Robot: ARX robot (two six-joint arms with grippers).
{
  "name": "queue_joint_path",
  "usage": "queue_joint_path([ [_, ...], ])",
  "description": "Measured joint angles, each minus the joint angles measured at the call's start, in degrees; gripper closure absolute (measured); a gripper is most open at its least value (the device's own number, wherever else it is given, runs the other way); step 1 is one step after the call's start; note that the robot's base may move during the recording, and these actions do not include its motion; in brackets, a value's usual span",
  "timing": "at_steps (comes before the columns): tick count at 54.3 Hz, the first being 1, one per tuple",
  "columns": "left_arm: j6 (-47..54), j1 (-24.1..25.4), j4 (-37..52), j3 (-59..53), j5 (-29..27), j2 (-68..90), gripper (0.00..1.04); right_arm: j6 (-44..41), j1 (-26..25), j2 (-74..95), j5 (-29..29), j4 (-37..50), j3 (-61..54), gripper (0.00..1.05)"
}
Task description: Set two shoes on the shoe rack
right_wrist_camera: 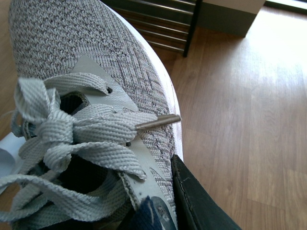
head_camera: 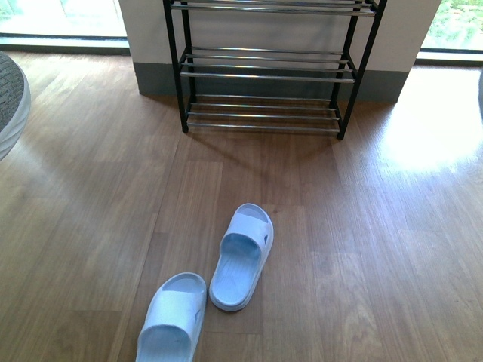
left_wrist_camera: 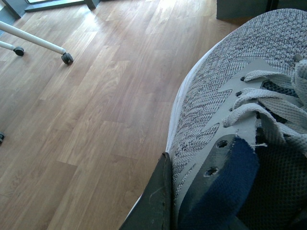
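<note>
- Front view: the shoe rack (head_camera: 266, 75) stands against the wall at the far side of the wooden floor (head_camera: 362, 249). No sneaker lies on the tiers that show.
- The toe of the first sneaker (head_camera: 10, 102), grey knit with a white sole, comes in at the left edge and seems to hang above the floor, well apart from the rack. Two pale blue slide sandals (head_camera: 243, 255) lie near the camera and do not belong to the task. No jaws show in this view.
- Left wrist view: the left gripper (left_wrist_camera: 177, 211) pinches the first sneaker (left_wrist_camera: 225, 81) at its side wall, near the dark blue lining. One black finger (left_wrist_camera: 154, 201) presses on the outside. The other is hidden, I judge inside the shoe. White legs on castors (left_wrist_camera: 43, 45) stand further away on the floor.
- Right wrist view: the right gripper (right_wrist_camera: 168, 213) holds the second sneaker (right_wrist_camera: 81, 43) in the same manner, with one black finger (right_wrist_camera: 194, 203) against the white sole edge and the jaws closed on the wall. The toe points toward the rack (right_wrist_camera: 163, 21), which is near but not touching.
- Progress, as I judge it: both sneakers are picked up and neither is placed. Carrying them to the rack and setting them on a tier is left.
- I can read no brand, label or writing in any view.
</note>
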Motion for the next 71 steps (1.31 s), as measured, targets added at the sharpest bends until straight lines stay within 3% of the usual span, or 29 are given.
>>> queue_joint_path([
  [9,0.0,0.0,0.0,0.0,0.0,0.0,1.03,-3.6,-13.3,-8.2,-15.3,-10.8,2.1,1.03],
  [13,0.0,0.0,0.0,0.0,0.0,0.0,1.03,-4.2,-16.4,-9.7,-18.3,-11.3,2.0,1.03],
  [71,0.0,0.0,0.0,0.0,-0.1,0.0,1.03,-6.3,-18.3,-9.4,-18.1,-9.2,0.7,1.03],
])
